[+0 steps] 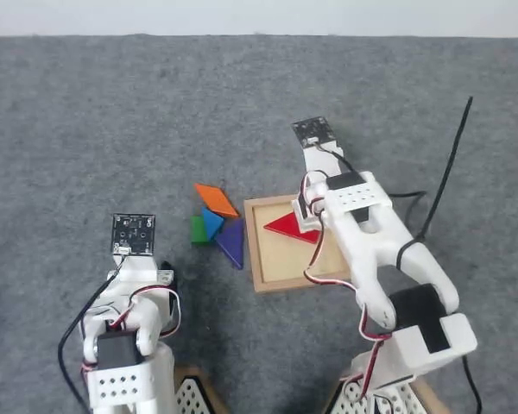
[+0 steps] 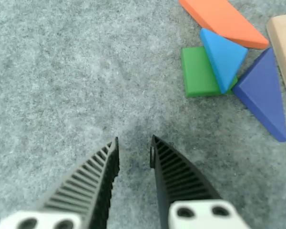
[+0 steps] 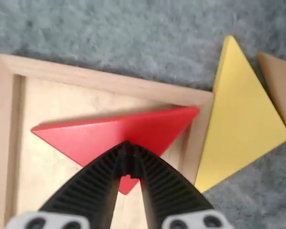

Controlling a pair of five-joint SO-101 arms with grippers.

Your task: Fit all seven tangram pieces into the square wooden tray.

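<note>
Right gripper (image 3: pixel 129 149) rests shut on top of red triangle (image 3: pixel 86 136), its corner over tray rim (image 3: pixel 105 81).

The high view looks down over the grey carpeted table (image 1: pixel 112 103). The left wrist view sits low, facing the small light-blue triangle (image 2: pixel 223 55). The right wrist view hangs close over the square wooden tray (image 3: pixel 9 143) and flat red triangle (image 3: pixel 109 131), all shared with the high view.

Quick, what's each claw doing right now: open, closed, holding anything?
Left claw: open, holding nothing.
Right claw: closed, holding nothing, on top of the red triangle, over the wooden tray.
</note>
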